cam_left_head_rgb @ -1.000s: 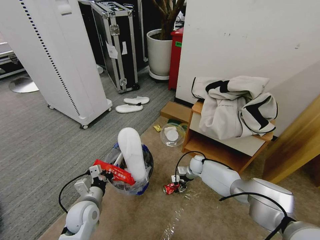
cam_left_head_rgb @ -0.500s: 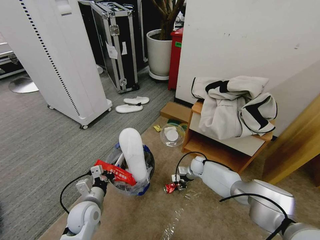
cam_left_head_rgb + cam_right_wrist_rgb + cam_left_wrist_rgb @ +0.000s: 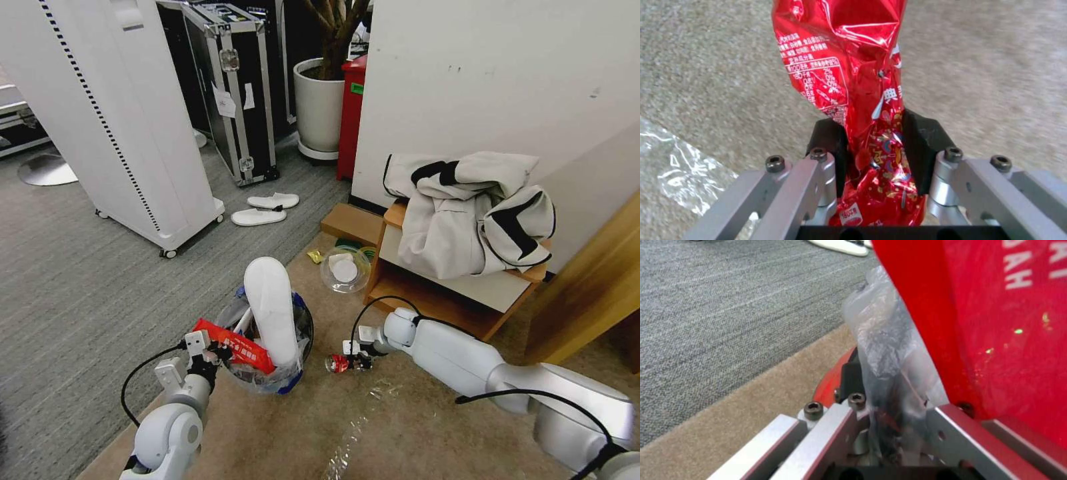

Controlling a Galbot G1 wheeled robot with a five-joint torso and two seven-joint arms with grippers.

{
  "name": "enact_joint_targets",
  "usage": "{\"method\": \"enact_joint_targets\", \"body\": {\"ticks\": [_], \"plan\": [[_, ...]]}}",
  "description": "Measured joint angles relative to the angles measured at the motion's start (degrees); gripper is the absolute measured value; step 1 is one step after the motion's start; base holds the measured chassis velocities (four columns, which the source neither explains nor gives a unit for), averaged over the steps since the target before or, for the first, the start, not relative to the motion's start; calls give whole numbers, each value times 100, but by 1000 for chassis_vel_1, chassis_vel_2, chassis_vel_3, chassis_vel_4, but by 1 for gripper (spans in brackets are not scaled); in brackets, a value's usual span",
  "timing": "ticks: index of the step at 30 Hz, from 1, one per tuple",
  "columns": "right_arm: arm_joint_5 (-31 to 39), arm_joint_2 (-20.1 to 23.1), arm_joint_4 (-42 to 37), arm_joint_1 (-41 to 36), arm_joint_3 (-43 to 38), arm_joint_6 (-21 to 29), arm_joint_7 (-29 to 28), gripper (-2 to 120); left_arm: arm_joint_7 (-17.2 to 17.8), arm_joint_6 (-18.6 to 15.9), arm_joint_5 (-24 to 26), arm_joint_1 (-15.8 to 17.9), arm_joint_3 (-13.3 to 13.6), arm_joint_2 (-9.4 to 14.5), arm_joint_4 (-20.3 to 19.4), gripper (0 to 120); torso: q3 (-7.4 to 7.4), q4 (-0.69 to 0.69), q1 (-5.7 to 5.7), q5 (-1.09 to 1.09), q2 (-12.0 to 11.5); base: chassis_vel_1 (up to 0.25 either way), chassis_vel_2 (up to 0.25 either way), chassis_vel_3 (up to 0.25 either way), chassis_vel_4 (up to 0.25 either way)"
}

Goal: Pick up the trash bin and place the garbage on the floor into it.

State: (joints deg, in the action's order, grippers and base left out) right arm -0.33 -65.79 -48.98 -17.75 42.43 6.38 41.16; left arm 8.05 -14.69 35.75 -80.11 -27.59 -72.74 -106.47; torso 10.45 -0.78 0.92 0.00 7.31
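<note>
Trash bin: the trash bin (image 3: pixel 283 380) is sitting at the edge of the beige floor (image 3: pixel 280 440), just beside the grey ribbed carpet (image 3: pixel 73 280); its clear liner bag (image 3: pixel 889 350) is bulging over the rim.
In the bin: a flat white slipper (image 3: pixel 270 310) is standing upright in it, and a long red wrapper (image 3: pixel 233 345) with white lettering, too small to read, is lying across the near rim.
Left claw: the left claw (image 3: pixel 208 352) is clenching the bin's liner at the rim; in the left wrist view the red wrapper is showing large white letters, cut off and not readable as a word.
Right claw: the right claw (image 3: pixel 876 150) is gripping a crushed red drink can (image 3: pixel 849 63) between its black pads, low over the floor and just to the right of the bin, apart from it.
Writing on the held can: a white nutrition-style table of small characters with percent figures is showing, and a white patch near the claw's base is reading "180"; the brand cannot be made out.
Floor nearby: a scrap of clear film (image 3: pixel 357 427) is lying beside the right arm; a clear bowl-like lid (image 3: pixel 345 270) and a small yellow scrap (image 3: pixel 314 255) are lying farther off.
Surroundings: a grey-white jacket (image 3: pixel 473 213) is draping over a wooden shelf (image 3: pixel 427 303); two more white slippers (image 3: pixel 263 208) are lying on the grey carpet.
</note>
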Motion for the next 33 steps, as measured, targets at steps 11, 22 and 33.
{"method": "enact_joint_targets", "body": {"ticks": [11, 22, 33], "plan": [[370, 870, -1231, -27, -541, 207, 4, 26, 35, -59, -38, 53, 115, 126, 55, 1, -1, -1, 0, -1, 0, 0, 0, 0, 0], [812, 1757, -3049, -728, -1400, 306, -48, 26, 95, -142, -40, 85, 277, 220, 8, 1, -1, 1, 0, 0, 0, 0, 0, 0, 0], [1407, 2299, -4890, -1202, -2244, 582, -345, 26, 94, -235, -36, 23, 545, 360, -229, 1, -1, 1, 0, 0, 0, 0, 0, 0, 0]]}}
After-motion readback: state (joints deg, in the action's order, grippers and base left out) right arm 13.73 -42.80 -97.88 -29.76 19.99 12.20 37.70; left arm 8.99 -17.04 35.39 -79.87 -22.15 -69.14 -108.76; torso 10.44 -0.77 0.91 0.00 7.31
